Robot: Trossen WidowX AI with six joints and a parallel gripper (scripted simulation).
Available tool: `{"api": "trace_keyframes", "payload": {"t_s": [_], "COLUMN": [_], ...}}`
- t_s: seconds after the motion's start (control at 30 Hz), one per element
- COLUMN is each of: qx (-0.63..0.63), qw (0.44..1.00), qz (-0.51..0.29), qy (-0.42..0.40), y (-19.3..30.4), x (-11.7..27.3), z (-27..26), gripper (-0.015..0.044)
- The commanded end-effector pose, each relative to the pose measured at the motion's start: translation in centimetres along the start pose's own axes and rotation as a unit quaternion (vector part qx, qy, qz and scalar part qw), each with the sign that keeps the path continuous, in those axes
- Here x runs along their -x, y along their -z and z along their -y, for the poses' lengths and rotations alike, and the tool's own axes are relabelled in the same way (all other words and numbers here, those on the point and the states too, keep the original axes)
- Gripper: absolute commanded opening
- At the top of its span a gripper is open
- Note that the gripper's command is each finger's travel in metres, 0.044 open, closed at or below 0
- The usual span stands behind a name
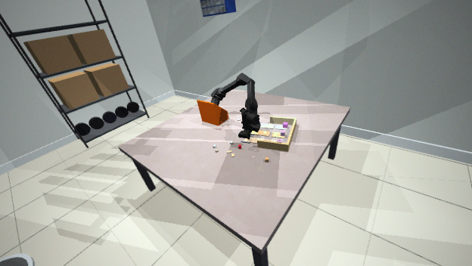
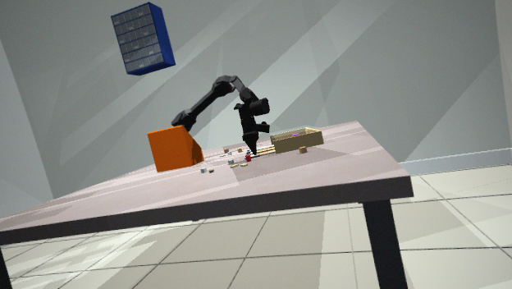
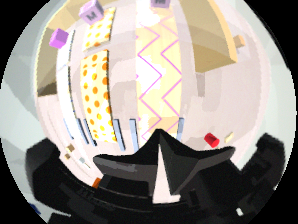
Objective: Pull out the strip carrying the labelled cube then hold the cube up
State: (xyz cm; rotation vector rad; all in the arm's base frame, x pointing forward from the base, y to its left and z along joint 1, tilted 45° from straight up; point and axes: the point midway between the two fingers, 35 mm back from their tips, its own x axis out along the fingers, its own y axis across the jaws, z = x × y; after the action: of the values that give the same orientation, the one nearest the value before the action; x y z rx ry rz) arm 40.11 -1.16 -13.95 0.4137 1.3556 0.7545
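My gripper (image 2: 254, 153) (image 3: 158, 131) is shut and empty, its tips low at the near end of a zigzag strip (image 3: 172, 75). That strip shows no gap in the wrist view; a labelled purple cube (image 3: 160, 2) is at its far end, cut off by the view's edge. An orange-dotted strip (image 3: 96, 95) is split by a crosswise gap; a cube marked M (image 3: 91, 12) (image 1: 282, 133) is at its far piece. A white strip (image 3: 65, 92) at the left also has a break, with a purple cube (image 3: 59, 38) (image 1: 285, 125) near its far end; no label is readable on it.
A tan walled box (image 1: 273, 146) (image 2: 297, 144) surrounds the strips' far parts. Thin blue bars (image 3: 119, 134) flank their near ends. A red piece (image 1: 240, 146) (image 2: 249, 158) (image 3: 211, 140) lies near the gripper, with small scattered blocks. An orange block (image 1: 212, 114) (image 2: 172, 149) stands near the arm's base.
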Motion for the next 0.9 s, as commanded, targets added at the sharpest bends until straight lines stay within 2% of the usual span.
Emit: {"api": "trace_keyframes", "payload": {"t_s": [0.0, 0.87], "qx": [-0.002, -0.002], "qw": [1.000, 1.000], "qz": [0.000, 0.000], "qy": [-0.003, -0.003], "y": [-0.03, 0.00], "x": [-0.37, -0.57], "z": [0.00, 0.11], "gripper": [0.0000, 0.0000]}}
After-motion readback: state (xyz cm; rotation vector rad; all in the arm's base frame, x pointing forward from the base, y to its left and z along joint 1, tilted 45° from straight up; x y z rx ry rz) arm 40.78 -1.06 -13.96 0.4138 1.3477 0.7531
